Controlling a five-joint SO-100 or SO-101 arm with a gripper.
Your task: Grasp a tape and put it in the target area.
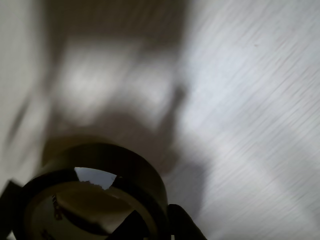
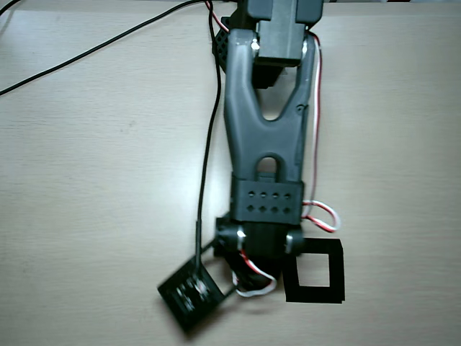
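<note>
Wrist view: I see the tape [image 1: 100, 195] held in the claw [image 1: 92, 220], hole facing the camera — blurred.
Overhead, my arm [image 2: 263, 144] hides it beside the black square outline [image 2: 315, 272] on the surface [image 2: 94, 180].

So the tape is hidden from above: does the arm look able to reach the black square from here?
Probably yes. The black square lies right beside the wrist of the arm, nothing on it, and the gripper seems shut on the tape roll.

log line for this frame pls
phase: carry | gripper: shut on tape roll, lifted off table | target: black square outline, empty, partly under arm | wrist view blurred
</note>
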